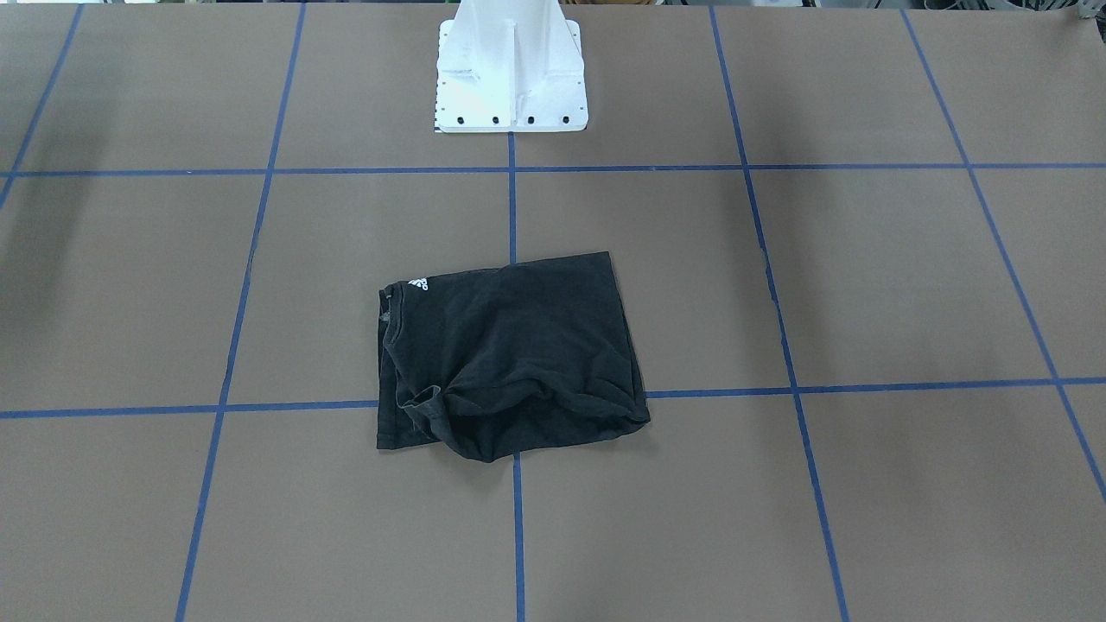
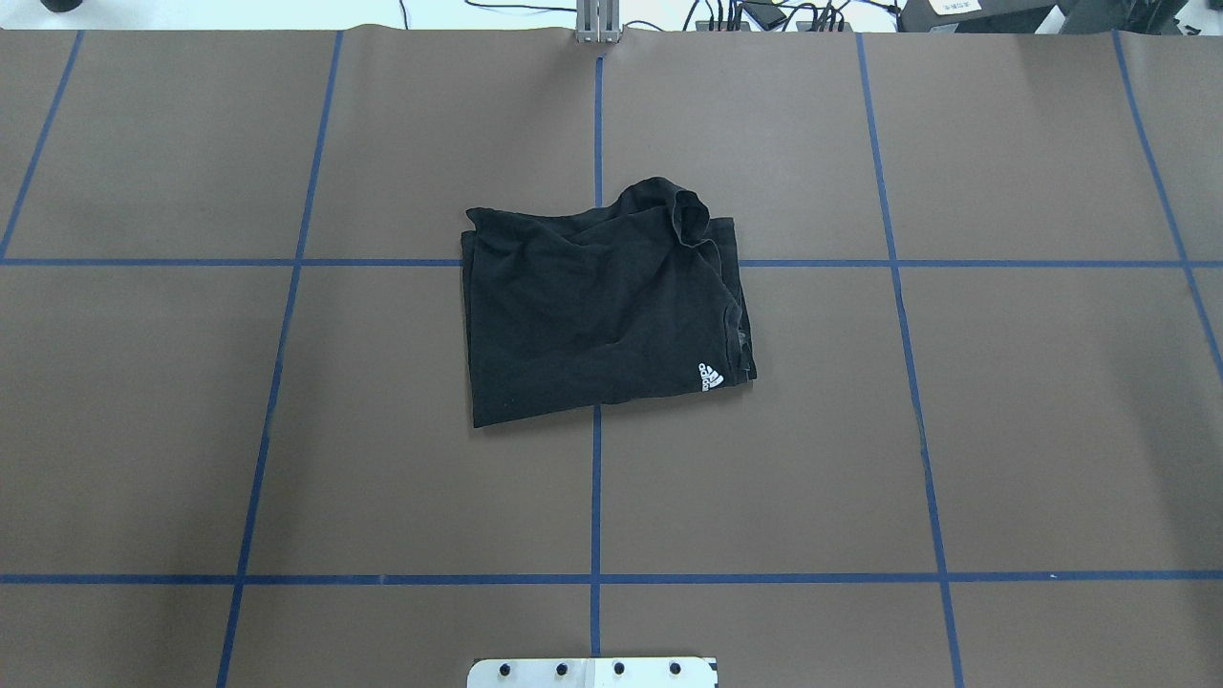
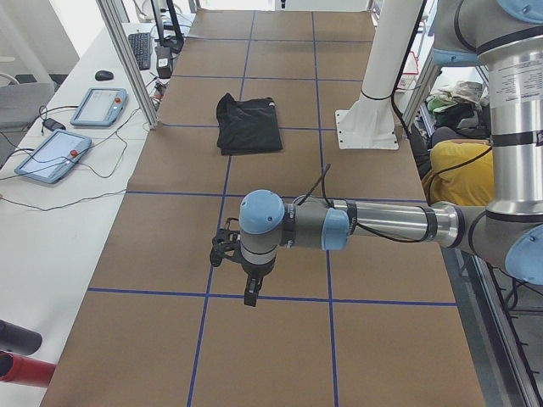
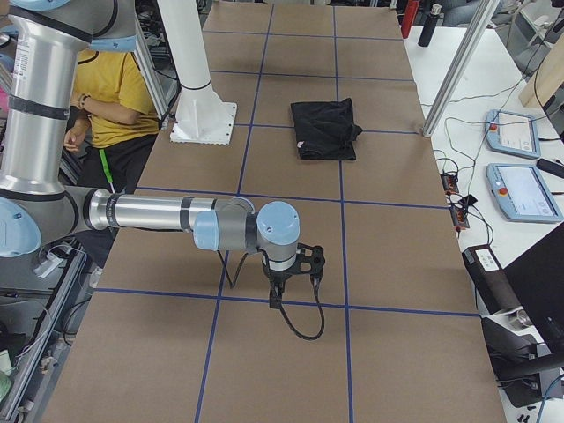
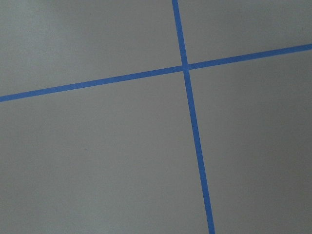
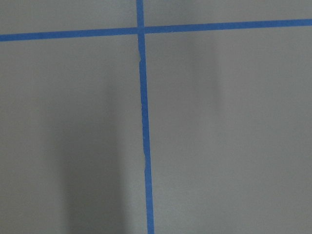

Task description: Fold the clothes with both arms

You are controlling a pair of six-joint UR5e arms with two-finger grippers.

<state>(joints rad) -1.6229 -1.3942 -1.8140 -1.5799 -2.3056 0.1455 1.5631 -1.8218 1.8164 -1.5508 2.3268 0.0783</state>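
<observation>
Lying at the centre of the table (image 2: 955,430), the folded black T-shirt (image 2: 602,306) is well apart from the left gripper (image 3: 249,295) and the right gripper (image 4: 275,289), which hang near opposite table ends; whether either is open cannot be told. A white logo (image 2: 710,376) faces up, and the far edge is bunched.

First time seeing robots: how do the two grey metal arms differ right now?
The left grey metal arm reaches over the table's left end, the right grey metal arm over its right end. The right arm's black cable droops in a loop below the wrist; the left arm's cable pokes upward. Both stretch level, clear of the black T-shirt.
</observation>
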